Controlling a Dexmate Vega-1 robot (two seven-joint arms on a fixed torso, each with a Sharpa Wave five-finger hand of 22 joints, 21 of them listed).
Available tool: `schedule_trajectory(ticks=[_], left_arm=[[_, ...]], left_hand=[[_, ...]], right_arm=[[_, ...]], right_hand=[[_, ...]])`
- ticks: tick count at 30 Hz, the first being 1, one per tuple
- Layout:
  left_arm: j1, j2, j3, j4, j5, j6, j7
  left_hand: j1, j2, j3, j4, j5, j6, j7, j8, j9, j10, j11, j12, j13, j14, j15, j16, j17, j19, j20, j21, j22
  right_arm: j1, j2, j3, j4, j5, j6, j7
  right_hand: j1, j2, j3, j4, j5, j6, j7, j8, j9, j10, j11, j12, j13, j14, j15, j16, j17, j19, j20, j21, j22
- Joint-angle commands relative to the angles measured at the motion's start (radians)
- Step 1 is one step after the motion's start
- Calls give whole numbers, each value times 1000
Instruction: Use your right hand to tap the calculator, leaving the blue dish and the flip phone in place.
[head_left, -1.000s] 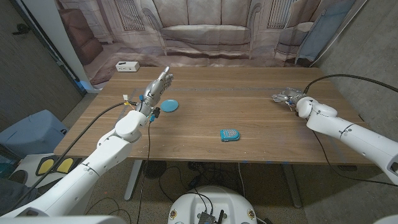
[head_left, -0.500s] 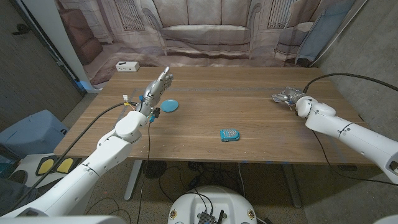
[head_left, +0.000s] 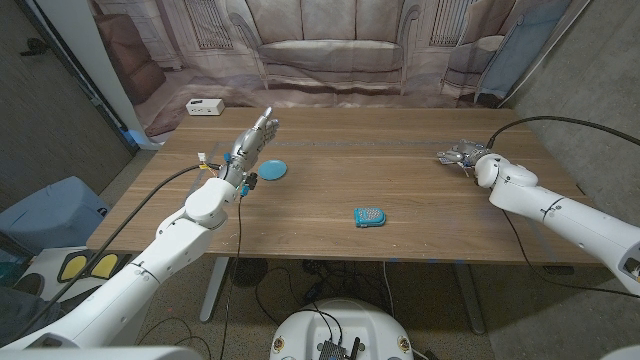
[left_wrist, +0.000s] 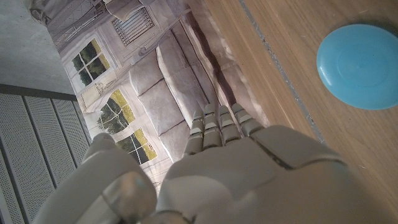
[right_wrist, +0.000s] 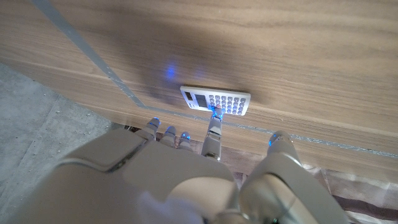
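Observation:
The small white calculator (right_wrist: 216, 100) lies on the wooden table (head_left: 330, 185) at the far right, mostly hidden in the head view under my right hand (head_left: 462, 155). In the right wrist view my right hand (right_wrist: 186, 180) has one finger stretched out, its fingertip (right_wrist: 216, 114) at the calculator's near edge, and the other fingers are curled in. The blue dish (head_left: 272, 169) sits on the left part of the table. My left hand (head_left: 255, 135) hovers beside it with straight fingers, holding nothing. The teal flip phone (head_left: 369, 216) lies closed near the front edge. The left wrist view shows the dish (left_wrist: 360, 65) beyond my left hand (left_wrist: 249, 168).
A white box (head_left: 203, 106) sits at the table's far left corner. A printed sofa backdrop (head_left: 330, 50) hangs behind the table. A blue bin (head_left: 45, 210) stands on the floor at the left. A black cable (head_left: 560, 125) arcs over my right arm.
My right arm has barely moved. The left hand, dish and phone have not moved.

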Motion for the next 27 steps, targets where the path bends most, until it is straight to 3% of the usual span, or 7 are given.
schedule_trajectory(ticks=[1,27], left_arm=[[6,-2,3,0,-5,-1,-4],[9,0,0,-3,-3,-9,-3]], left_hand=[[6,8,-1,-6,-2,10,3,-4,3,10,-2,0,1,10,0,-2,2,-5,5,-4,2],[5,9,-2,-9,-2,11,1,-4,3,9,-6,-1,1,11,0,-2,2,-5,7,-4,2]], right_arm=[[-5,-9,-1,-27,-19,-19,-11],[-40,-20,34,-66,-19,-14,-68]], right_hand=[[3,1,7,-3,-2,28,10,6,5,-60,-8,7,5,-221,4,8,0,-171,6,9,3],[8,1,12,-7,-3,-13,-8,-15,6,-56,-1,3,5,-212,8,9,-1,-153,12,14,2]])
